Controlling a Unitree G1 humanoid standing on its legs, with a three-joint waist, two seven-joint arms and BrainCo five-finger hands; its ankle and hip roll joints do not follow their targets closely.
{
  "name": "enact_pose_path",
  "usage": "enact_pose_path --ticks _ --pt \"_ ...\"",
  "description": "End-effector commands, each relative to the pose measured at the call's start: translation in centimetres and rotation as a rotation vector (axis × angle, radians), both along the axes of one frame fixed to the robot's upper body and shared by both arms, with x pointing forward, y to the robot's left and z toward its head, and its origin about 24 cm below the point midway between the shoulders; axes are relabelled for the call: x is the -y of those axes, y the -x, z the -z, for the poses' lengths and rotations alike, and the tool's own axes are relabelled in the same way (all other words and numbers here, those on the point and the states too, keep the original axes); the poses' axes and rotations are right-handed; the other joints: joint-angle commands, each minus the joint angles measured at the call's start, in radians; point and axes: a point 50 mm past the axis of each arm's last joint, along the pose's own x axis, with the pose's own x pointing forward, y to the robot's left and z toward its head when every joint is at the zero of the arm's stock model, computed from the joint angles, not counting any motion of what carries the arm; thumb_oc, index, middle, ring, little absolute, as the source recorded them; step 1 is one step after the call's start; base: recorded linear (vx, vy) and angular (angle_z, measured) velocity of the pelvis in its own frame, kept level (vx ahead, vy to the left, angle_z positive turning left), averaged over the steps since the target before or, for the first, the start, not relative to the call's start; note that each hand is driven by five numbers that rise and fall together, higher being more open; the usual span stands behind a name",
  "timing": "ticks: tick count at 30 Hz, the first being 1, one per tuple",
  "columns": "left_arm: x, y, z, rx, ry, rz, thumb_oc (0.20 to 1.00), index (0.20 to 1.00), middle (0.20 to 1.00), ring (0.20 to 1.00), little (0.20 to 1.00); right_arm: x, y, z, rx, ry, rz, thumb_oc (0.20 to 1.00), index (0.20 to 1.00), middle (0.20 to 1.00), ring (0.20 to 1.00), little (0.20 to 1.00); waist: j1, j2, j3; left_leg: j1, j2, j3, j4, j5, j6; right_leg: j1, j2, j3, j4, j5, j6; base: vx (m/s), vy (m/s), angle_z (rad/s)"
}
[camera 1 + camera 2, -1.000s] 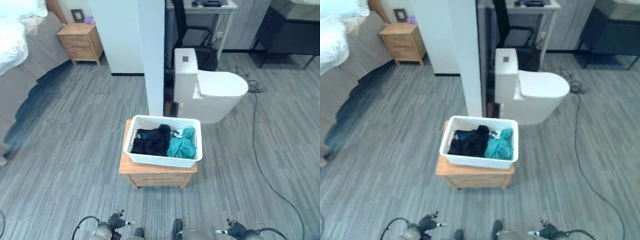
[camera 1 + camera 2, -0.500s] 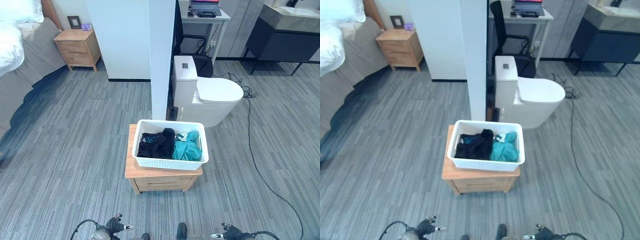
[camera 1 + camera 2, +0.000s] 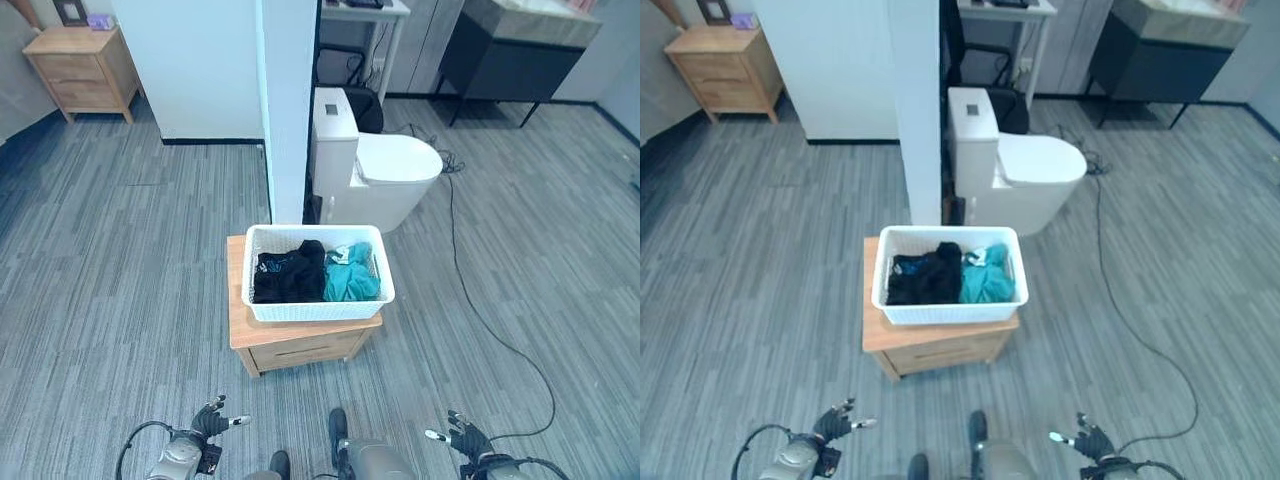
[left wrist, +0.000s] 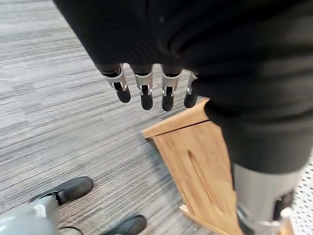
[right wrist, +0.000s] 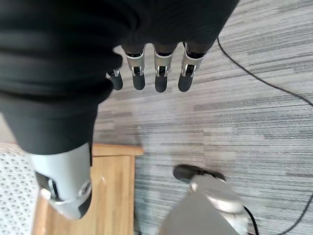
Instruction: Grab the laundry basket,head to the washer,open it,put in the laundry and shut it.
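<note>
White laundry basket point(image 3: 318, 301) mid-frame on wooden stand point(image 3: 300, 345). Left hand point(image 3: 210, 420), right hand point(image 3: 465, 437) at bottom edge, fingers straight, empty. Best: step closer, grip both short rims evenly.

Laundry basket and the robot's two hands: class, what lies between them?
In the left eye view, bare grey floor and the front of the wooden cabinet separate the left hand and right hand from the laundry basket.
</note>
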Motion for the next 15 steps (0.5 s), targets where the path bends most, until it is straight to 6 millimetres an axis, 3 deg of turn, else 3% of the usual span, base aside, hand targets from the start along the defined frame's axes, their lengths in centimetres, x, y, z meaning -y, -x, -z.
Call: enact_pose_path --ticks 1,8,11,13,14,15 --pt "0.4 -2.1 -1.0 0.07 0.0 0.056 1.0 1.0 1.0 1.0 1.0 3.6 -3.1 -3.0 0.134 0.11 -0.016 1.0 1.0 1.0 1.0 1.0 0.002 0.01 -0.023 -0.034 -0.016 -0.022 0.061 -0.058 0.0 0.059 0.011 -0.009 -0.026 -0.022 0.024 0.12 -0.071 0.25" --pt "-0.1 -2.8 -2.7 0.175 0.048 0.06 1.0 1.0 1.0 1.0 1.0 6.5 -2.7 -5.6 0.261 0.128 0.115 1.0 1.0 1.0 1.0 1.0 -0.005 0.022 -0.047 -0.017 -0.001 -0.048 0.066 -0.067 -0.015 0.111 0.012 -0.037 -0.055 -0.039 0.008 0.12 -0.036 0.13" --pt "-1.4 -3.6 -4.3 0.245 0.033 0.048 1.0 1.0 1.0 1.0 1.0 7.8 -3.0 -8.6 0.379 0.185 0.128 1.0 1.0 1.0 1.0 1.0 -0.013 0.025 -0.045 -0.021 0.004 -0.052 0.104 -0.078 -0.03 0.126 0.011 -0.048 -0.046 -0.061 -0.003 0.07 -0.027 0.19" --pt "-1.6 -3.7 -4.6 0.254 0.037 0.049 1.0 1.0 1.0 1.0 1.0 8.1 -2.9 -9.2 0.4 0.201 0.127 1.0 1.0 1.0 1.0 1.0 -0.015 0.025 -0.043 -0.028 0.004 -0.052 0.129 -0.081 -0.037 0.131 0.011 -0.051 -0.044 -0.067 -0.007 0.02 -0.04 0.07" --pt "-2.0 -4.2 -5.4 0.288 0.033 0.048 1.0 1.0 1.0 1.0 1.0 8.5 -3.3 -11.4 0.475 0.233 0.105 1.0 1.0 1.0 1.0 1.0 -0.021 0.02 -0.032 -0.063 -0.003 -0.054 0.207 -0.061 -0.058 0.136 0.008 -0.051 -0.045 -0.063 -0.019 0.03 -0.054 0.02" --pt "-2.1 -4.4 -5.9 0.307 0.031 0.053 1.0 1.0 1.0 1.0 1.0 8.9 -3.2 -12.2 0.502 0.248 0.107 1.0 1.0 1.0 1.0 1.0 -0.02 0.023 -0.026 -0.07 0.001 -0.058 0.243 -0.058 -0.067 0.15 0.014 -0.051 -0.049 -0.072 -0.024 0.01 -0.043 0.11"
